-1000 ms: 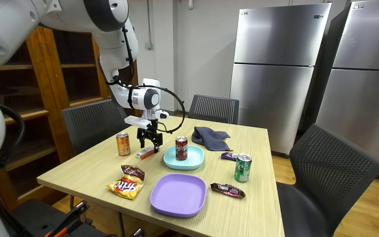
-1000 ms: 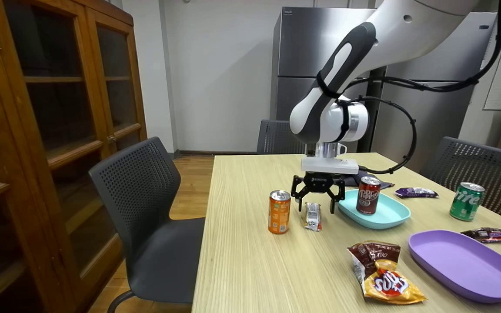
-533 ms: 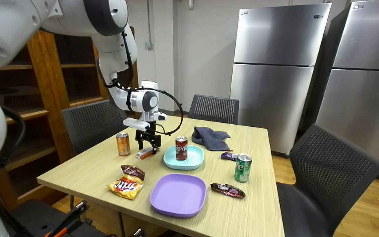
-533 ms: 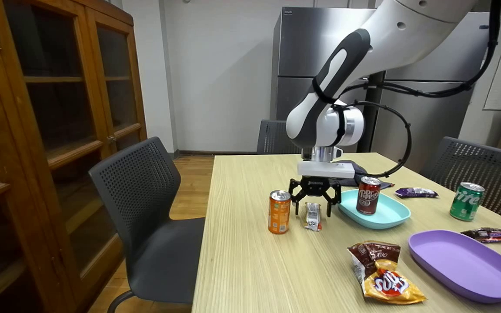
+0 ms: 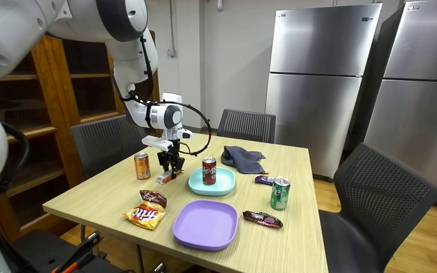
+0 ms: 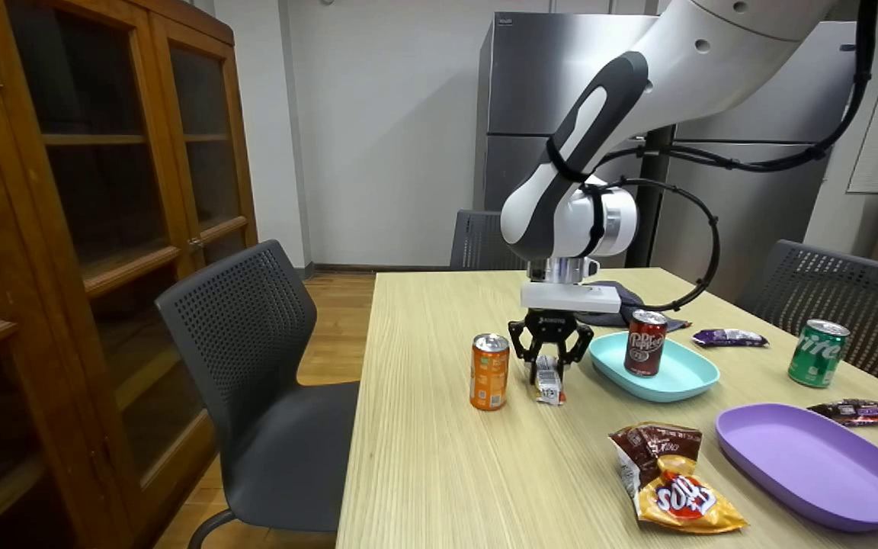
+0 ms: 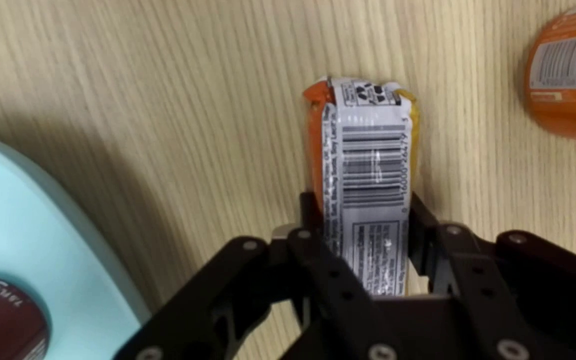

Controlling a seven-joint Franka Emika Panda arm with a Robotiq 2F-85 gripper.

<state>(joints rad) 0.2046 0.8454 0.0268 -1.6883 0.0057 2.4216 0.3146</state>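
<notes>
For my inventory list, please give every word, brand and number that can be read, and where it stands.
"0 16000 26479 3": wrapped bar.
"Dr Pepper": dark red can.
"7.5 FL OZ": same can.
"rite": green can.
"Frit", rest unclear: chip bag.
Too small or blurred: bar's fine print, orange can, brown wrapper, purple wrapper, refrigerator badges, lettering on the claw.

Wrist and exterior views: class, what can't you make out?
White-and-orange wrapped bar: wrist view, lower end behind black jaws; boxed print too blurred.
Orange metal can: wrist view, cut by right edge.
Turquoise plastic plate: wrist view, cut by left edge.
Purple wrapped bar: in an exterior view, end behind green metal can.
</notes>
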